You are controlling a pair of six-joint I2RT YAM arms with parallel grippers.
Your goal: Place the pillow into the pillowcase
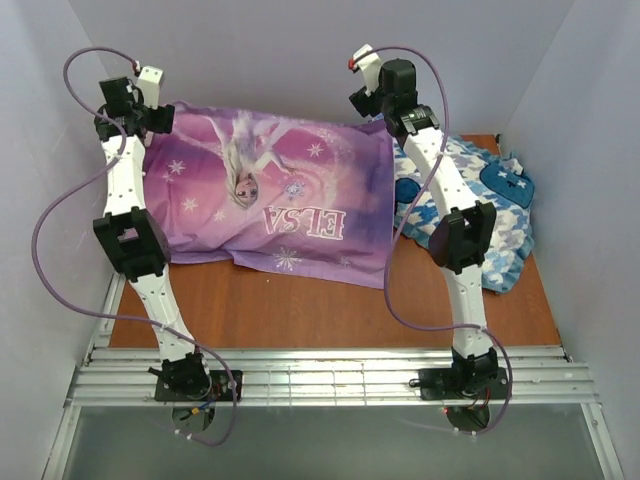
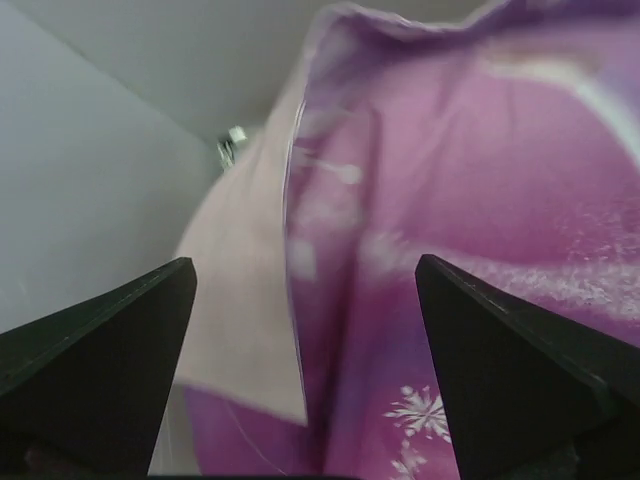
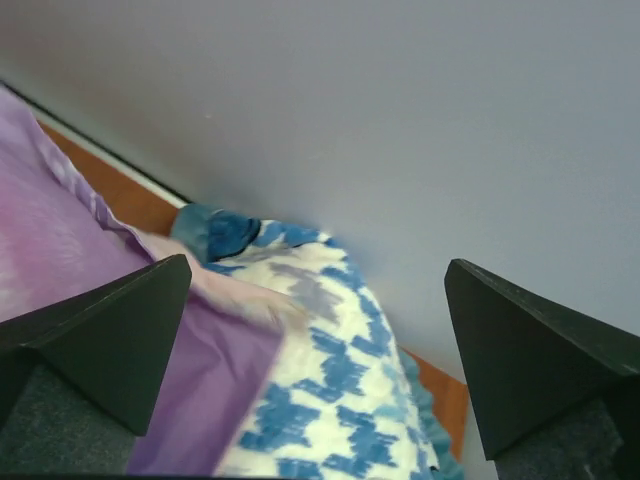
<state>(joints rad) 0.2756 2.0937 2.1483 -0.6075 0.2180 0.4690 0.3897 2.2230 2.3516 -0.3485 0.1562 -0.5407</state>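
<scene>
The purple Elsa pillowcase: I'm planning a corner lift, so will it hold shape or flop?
Likely floppy: the thin purple fabric pillowcase lies wrinkled, curling at its pale pink edge. Pushed, it would probably bunch on the brown wooden table rather than slide.

"ELSA" on the pillowcase [image 1: 270, 200]

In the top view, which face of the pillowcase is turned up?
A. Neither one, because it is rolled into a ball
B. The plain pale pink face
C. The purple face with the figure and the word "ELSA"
C: the pillowcase lies spread out on the table, its purple face up, with the figure, the snowflakes and "ELSA" in plain sight.
</scene>
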